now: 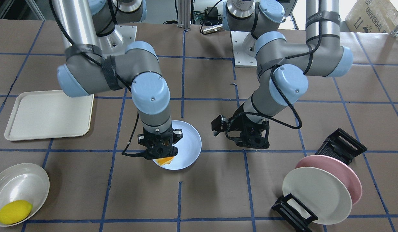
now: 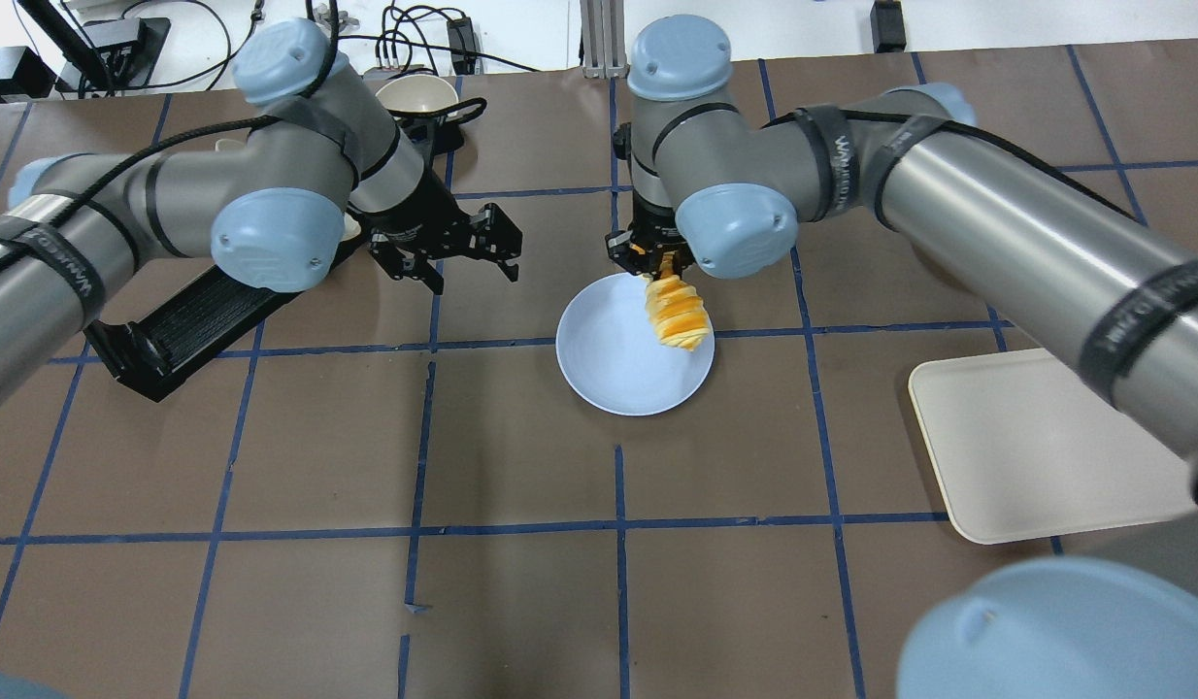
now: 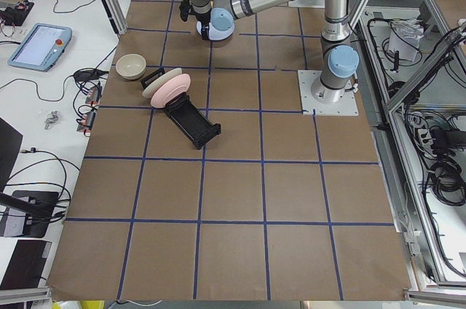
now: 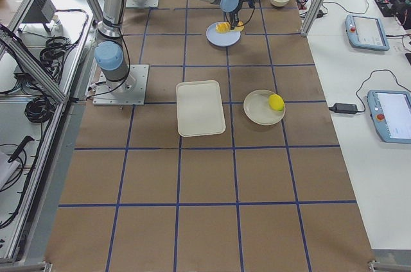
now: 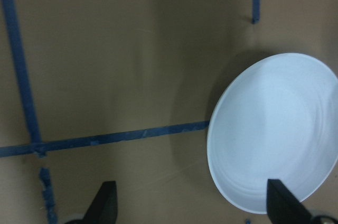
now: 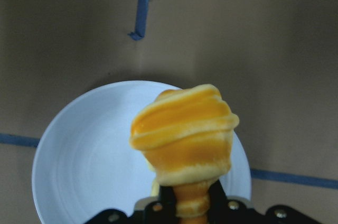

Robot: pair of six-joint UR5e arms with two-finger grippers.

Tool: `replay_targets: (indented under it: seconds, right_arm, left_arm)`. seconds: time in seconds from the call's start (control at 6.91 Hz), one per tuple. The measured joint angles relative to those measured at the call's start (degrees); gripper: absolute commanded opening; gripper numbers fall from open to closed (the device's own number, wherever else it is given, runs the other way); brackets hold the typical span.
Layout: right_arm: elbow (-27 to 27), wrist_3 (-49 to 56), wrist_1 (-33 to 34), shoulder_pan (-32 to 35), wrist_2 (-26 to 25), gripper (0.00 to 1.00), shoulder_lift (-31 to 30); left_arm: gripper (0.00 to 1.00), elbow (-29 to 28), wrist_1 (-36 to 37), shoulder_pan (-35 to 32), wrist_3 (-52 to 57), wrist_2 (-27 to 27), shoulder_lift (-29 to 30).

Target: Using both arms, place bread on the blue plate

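The bread (image 2: 677,313), a twisted orange and cream roll, is held by one end in my right gripper (image 2: 657,264), which is shut on it. It hangs over the blue plate (image 2: 609,364), near the plate's right rim in the overhead view. I cannot tell whether it touches the plate. The right wrist view shows the bread (image 6: 185,134) above the plate (image 6: 84,166). In the front view the bread (image 1: 165,160) pokes out under the right gripper (image 1: 158,149). My left gripper (image 2: 468,267) is open and empty, to the left of the plate; its wrist view shows the plate (image 5: 274,129) between spread fingertips (image 5: 105,205).
A cream tray (image 1: 47,114) lies on the right arm's side. A white bowl (image 1: 21,183) holds a yellow lemon (image 1: 14,211). A pink plate (image 1: 342,170) and a cream-white plate (image 1: 316,195) stand in a black rack (image 1: 342,145) beyond the left gripper.
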State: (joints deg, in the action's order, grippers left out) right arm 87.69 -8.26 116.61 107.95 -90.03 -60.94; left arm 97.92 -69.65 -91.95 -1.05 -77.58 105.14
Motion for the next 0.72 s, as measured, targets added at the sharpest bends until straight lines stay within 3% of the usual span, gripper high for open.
replay_targets:
  seconds: [0.14, 0.29, 0.72]
  right_arm:
    - [-0.5, -0.2, 1.7, 1.4, 0.0, 0.77, 2.7]
    - [0.0, -0.3, 2.4, 2.1, 0.0, 1.00, 3.7]
    - [1.5, -0.3, 2.7, 2.2, -0.1, 1.00, 2.8]
  left_arm:
    - [1.00, -0.9, -4.1, 0.4, 0.1, -3.8, -2.8]
    - [1.00, -1.9, -7.5, 0.5, 0.2, -6.4, -5.2]
    - [1.00, -6.8, -16.7, 0.7, 0.5, -10.0, -9.1]
